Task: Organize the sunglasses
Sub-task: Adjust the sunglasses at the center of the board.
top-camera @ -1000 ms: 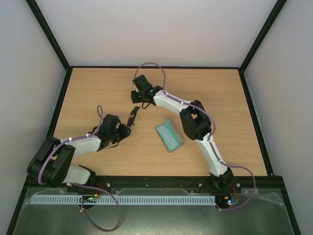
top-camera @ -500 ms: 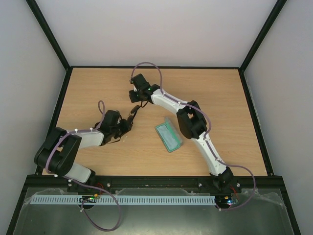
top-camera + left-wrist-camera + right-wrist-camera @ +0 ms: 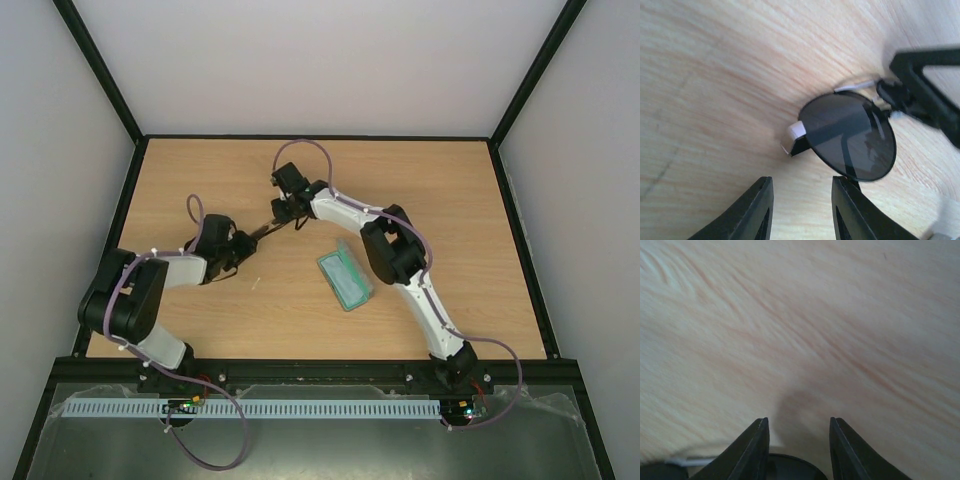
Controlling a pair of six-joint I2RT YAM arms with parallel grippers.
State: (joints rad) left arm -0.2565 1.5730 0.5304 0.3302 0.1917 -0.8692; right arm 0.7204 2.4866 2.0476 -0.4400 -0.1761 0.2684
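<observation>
The sunglasses (image 3: 263,232) lie on the wooden table between my two grippers, thin dark frame and dark round lenses. In the left wrist view one lens (image 3: 850,135) fills the middle, just beyond my open left gripper (image 3: 802,200); its right fingertip (image 3: 850,190) touches the lens's lower rim. My left gripper (image 3: 243,245) sits at the glasses' near-left end. My right gripper (image 3: 285,210) is at their far-right end. In the right wrist view its fingers (image 3: 757,440) stand apart, with a dark lens rim (image 3: 790,467) low between them. One right finger (image 3: 922,92) shows by the bridge.
A greenish rectangular case (image 3: 345,278) lies right of the glasses, beside the right arm's forearm. A black frame (image 3: 125,210) borders the table on all sides. A small pale speck (image 3: 254,284) lies on the wood near the left arm.
The left gripper swung left and farther up the table. The right gripper came down toward it. The sunglasses turned from nearly upright in view to a diagonal between the two grippers.
</observation>
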